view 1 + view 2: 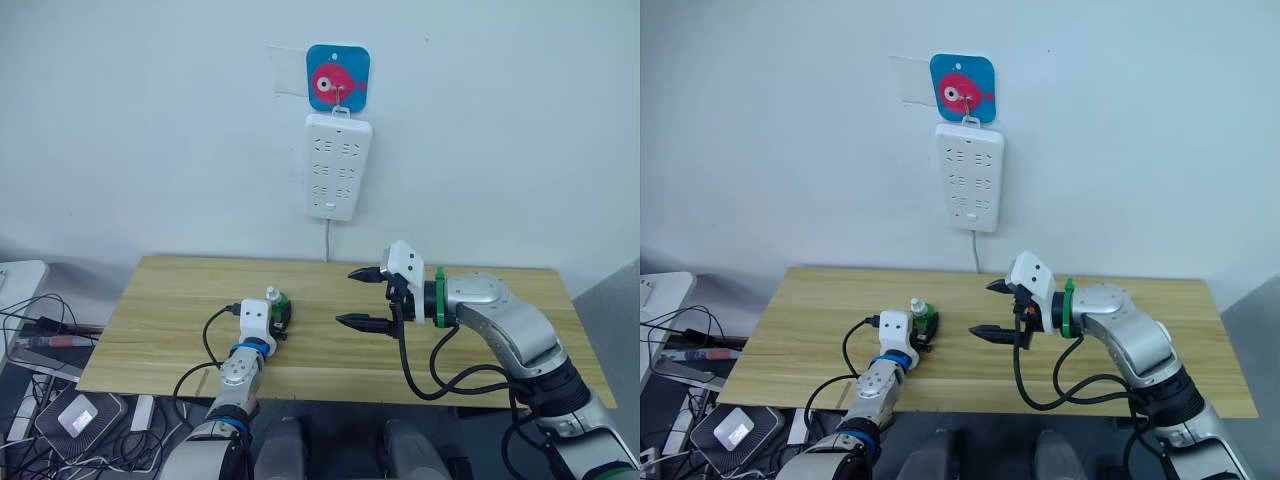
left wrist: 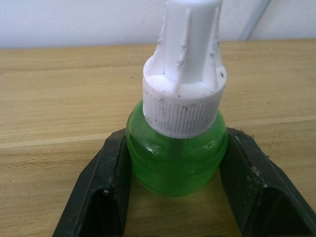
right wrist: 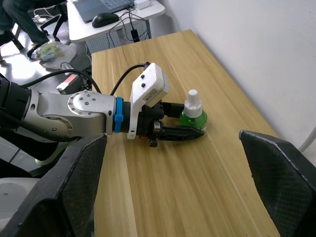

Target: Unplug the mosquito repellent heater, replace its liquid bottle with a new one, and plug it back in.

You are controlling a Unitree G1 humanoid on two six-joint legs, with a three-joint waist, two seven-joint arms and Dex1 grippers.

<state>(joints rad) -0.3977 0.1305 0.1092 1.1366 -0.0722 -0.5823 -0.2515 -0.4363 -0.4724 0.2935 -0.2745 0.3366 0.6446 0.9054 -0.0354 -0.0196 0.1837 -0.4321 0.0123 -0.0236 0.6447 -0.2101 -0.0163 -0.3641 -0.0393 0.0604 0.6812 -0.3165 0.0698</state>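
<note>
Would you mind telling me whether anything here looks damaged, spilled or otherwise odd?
No spill shows. The green bottle stands upright on the table between the left gripper's jaws; its white cap carries dark specks.

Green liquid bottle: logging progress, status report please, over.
Left gripper fingers around green liquid bottle, upright on wooden table. Right gripper open, empty, above table. Power strip on wall, nothing plugged in. Nothing in the way.

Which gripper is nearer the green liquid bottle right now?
Left. The left gripper has its fingers on either side of the green liquid bottle standing on the table. The right gripper hangs open above the table, well apart, toward the robot's right.
</note>
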